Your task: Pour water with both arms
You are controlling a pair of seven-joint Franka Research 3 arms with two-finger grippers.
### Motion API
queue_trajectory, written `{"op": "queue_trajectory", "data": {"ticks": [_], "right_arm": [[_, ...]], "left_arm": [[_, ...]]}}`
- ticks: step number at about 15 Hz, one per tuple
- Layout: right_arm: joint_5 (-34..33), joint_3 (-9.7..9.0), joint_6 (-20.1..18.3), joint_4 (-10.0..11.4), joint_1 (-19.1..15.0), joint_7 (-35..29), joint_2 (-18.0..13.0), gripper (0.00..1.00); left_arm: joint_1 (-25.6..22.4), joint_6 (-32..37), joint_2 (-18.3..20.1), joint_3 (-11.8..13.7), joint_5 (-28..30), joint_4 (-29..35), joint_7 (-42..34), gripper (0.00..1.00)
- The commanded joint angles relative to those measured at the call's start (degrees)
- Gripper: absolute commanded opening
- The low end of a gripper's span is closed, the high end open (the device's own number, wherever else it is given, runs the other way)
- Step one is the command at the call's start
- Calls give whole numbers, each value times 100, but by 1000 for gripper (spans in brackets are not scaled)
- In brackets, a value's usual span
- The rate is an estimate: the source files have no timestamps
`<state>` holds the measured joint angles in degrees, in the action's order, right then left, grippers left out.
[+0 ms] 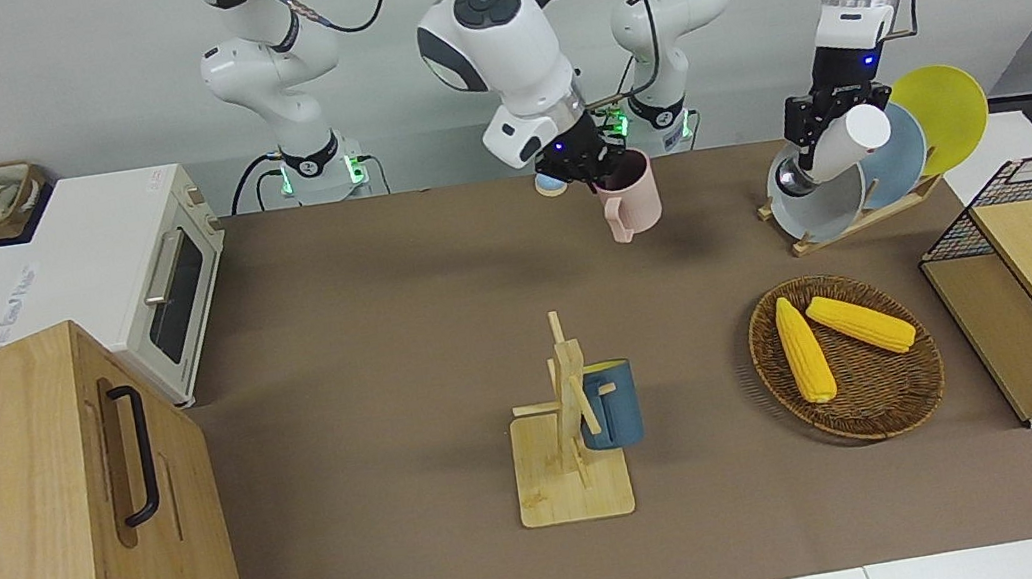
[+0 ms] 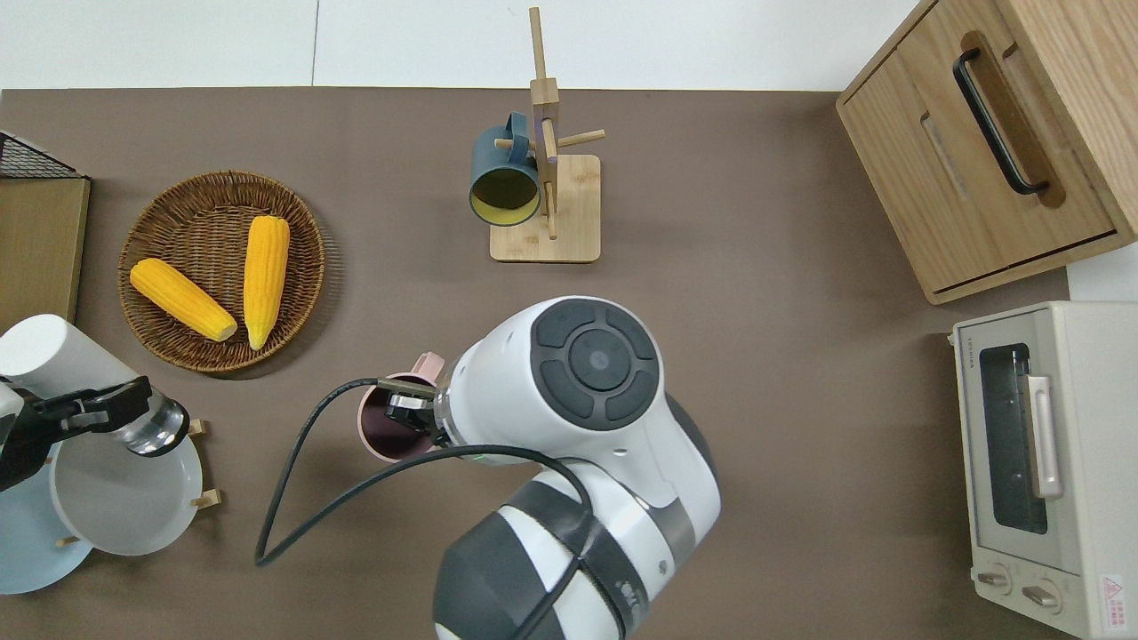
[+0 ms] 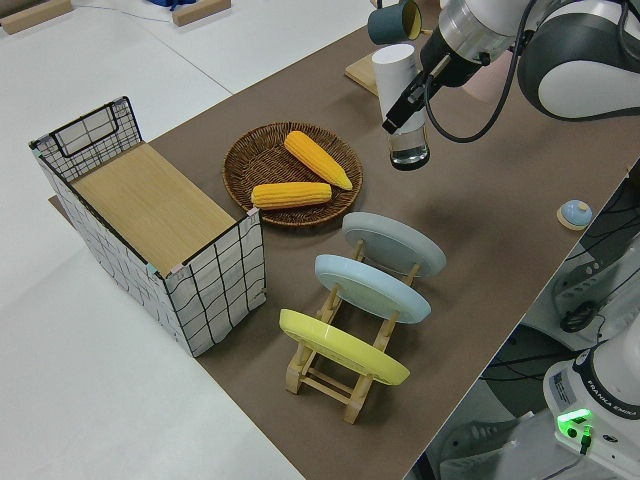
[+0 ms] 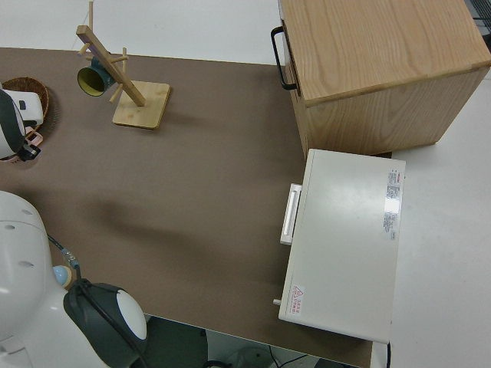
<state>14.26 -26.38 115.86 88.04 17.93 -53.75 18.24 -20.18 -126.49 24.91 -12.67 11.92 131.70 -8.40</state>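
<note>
We see the right gripper (image 1: 599, 179), jaws clamped on the rim of a pink mug (image 1: 633, 198), held upright in the air w/ handle pointing away from the robots; overhead it hangs over bare table (image 2: 756, 373) near the middle, between the mug tree (image 2: 544, 191) and the robots' edge. The left gripper (image 1: 819, 133) has its jaws closed around a white bottle (image 1: 844, 144) w/ a clear, glassy lower end, tilted so the white end sits higher; overhead it is over the grey plate (image 2: 124, 493) in the dish rack (image 1: 855, 220), toward the left arm's end. The rack also carries a blue plate (image 3: 372, 288) and a yellow plate (image 3: 342, 346). Farther from the robots than the rack: wicker basket (image 2: 160, 222) w/ two corn cobs (image 2: 265, 277). A dark blue mug (image 2: 503, 178) hangs on the mug tree. Toward the right arm's end: toaster oven (image 2: 1045, 462) and wooden cabinet (image 2: 978, 151). Toward the left arm's end: wire crate (image 3: 160, 225) w/ wooden top. A small blue knob-shaped item (image 3: 574, 212) lies near the robots' bases.
</note>
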Motion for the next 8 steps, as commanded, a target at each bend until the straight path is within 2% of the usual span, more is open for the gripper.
{"op": "queue_trajectory", "data": {"ticks": [1,3,8], "right_arm": [[-19,-122,567,-24,254,-328,468,0],[-212,-113,946,-33,500,-460,741,0],[-660,-156,1457,-86,712,-803,1225,0]], "left_arm": [[102,-174,277,72,64,259,84,0],[102,-174,312,72,64,338,84,0],[93,-174,374,72,64,444,84,0]]}}
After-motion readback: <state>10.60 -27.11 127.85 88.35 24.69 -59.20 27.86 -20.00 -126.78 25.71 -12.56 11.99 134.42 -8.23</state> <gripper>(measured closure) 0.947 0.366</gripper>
